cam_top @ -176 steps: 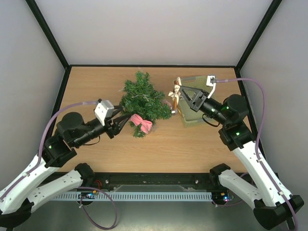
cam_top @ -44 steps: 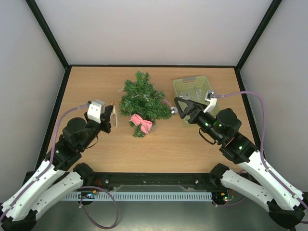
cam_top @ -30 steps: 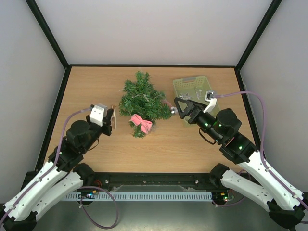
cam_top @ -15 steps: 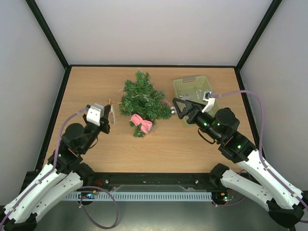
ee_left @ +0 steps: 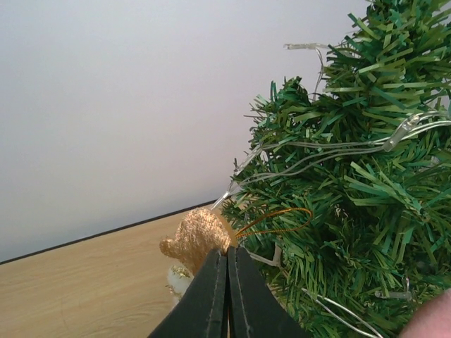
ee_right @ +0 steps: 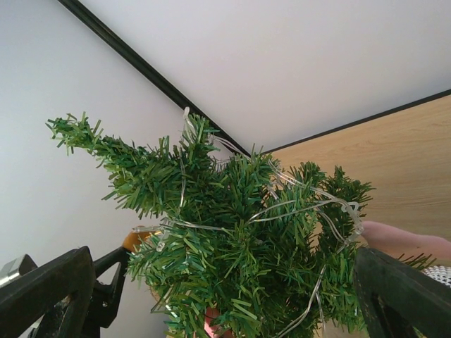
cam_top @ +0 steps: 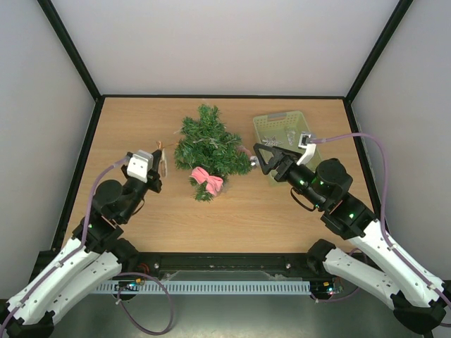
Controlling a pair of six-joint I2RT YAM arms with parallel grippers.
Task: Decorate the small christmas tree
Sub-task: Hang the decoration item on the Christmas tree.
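The small christmas tree [cam_top: 208, 144] stands on the wooden table with a pink bow [cam_top: 206, 179] near its lower end and a clear light string wound through it. My left gripper [cam_top: 161, 160] is just left of the tree, shut on a gold glittery ornament [ee_left: 196, 238]. The ornament's gold loop [ee_left: 278, 218] reaches into the branches [ee_left: 352, 176]. My right gripper [cam_top: 256, 158] stands open at the tree's right side, nothing between its fingers. The right wrist view faces the tree [ee_right: 254, 246] between those wide fingers [ee_right: 49, 292].
A pale green basket [cam_top: 278, 117] with small decorations stands right of the tree, behind the right gripper. A small silver bauble [cam_top: 251, 163] sits at the tree's right edge. Black frame posts and white walls bound the table.
Over the last second my left gripper has carried the gold ornament a little toward the back, staying beside the tree's left edge. The right arm has stayed put, open.
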